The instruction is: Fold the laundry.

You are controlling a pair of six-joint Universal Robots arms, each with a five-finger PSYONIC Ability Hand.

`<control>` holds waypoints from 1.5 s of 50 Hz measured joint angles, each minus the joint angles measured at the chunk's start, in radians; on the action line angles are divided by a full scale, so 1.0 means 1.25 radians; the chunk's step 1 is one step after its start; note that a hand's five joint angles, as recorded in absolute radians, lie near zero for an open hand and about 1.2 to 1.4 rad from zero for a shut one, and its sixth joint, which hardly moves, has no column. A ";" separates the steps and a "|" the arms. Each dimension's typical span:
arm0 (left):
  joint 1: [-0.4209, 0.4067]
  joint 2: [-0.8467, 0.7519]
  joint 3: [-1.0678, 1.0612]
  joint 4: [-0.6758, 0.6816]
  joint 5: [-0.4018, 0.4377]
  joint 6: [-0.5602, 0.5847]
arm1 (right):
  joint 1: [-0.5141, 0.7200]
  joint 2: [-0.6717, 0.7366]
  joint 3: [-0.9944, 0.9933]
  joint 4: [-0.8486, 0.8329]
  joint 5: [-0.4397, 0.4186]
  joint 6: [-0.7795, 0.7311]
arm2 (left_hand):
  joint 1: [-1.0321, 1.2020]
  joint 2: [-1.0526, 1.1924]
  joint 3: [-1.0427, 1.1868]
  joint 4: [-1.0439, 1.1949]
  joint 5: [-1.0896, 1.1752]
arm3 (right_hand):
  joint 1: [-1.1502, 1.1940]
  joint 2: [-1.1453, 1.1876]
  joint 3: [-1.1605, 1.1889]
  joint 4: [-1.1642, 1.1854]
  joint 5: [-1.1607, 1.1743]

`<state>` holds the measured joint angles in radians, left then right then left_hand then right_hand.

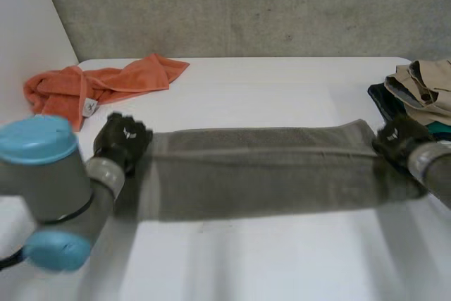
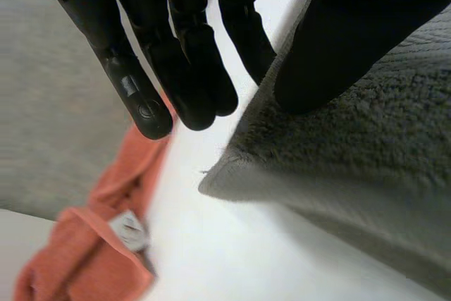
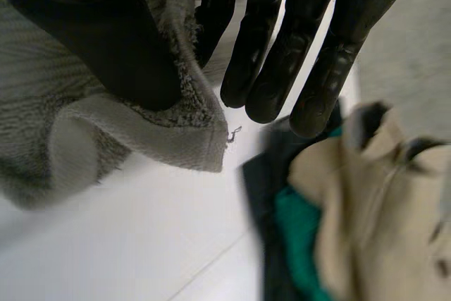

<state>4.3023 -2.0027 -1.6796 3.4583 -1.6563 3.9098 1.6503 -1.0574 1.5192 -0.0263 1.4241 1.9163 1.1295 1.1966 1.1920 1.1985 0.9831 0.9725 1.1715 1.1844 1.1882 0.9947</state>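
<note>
Surroundings: orange cloth (image 1: 99, 84) crumpled at upper left of the frame; clothes pile (image 1: 421, 89) at the right edge, just beside the right hand (image 1: 400, 137).
Task item: grey towel (image 1: 261, 170) stretched across mid-frame — one short end at each hand.
Open room: bare white table (image 1: 282, 259) along the lower frame.
Pose of left hand (image 1: 121, 142): thumb and straight fingers pinch the towel's left corner.
Pose of right hand: thumb pins the right corner against its fingers.

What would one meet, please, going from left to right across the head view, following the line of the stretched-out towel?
left arm → left hand, pinching one end → grey towel → right hand, pinching the other end → right arm
</note>
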 measured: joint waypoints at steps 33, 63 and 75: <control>-0.005 -0.226 0.286 0.199 -0.031 0.028 | 0.048 0.147 -0.262 -0.316 -0.004 0.351 | -0.751 -0.793 -0.786 -0.796 -0.749 | -0.618 -0.761 -0.777 -0.763 -0.744; -0.026 0.020 -0.050 0.208 -0.019 -0.164 | -0.138 0.058 -0.031 -0.015 -0.213 0.465 | -0.751 -0.793 -0.786 -0.796 -0.749 | -0.549 -0.672 -0.675 -0.683 -0.669; -0.026 0.023 -0.057 0.207 -0.019 -0.163 | -0.173 0.103 -0.038 -0.070 -0.175 0.373 | -0.751 -0.793 -0.786 -0.796 -0.748 | -0.017 0.003 -0.003 0.000 -0.022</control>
<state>4.2693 -1.9745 -1.7512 3.7169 -1.6797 3.7063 1.4334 -0.9284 1.4716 -0.1142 1.2050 2.3825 0.1905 0.2049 0.2100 0.2033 0.0475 0.9518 1.1755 1.1807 1.1878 0.9673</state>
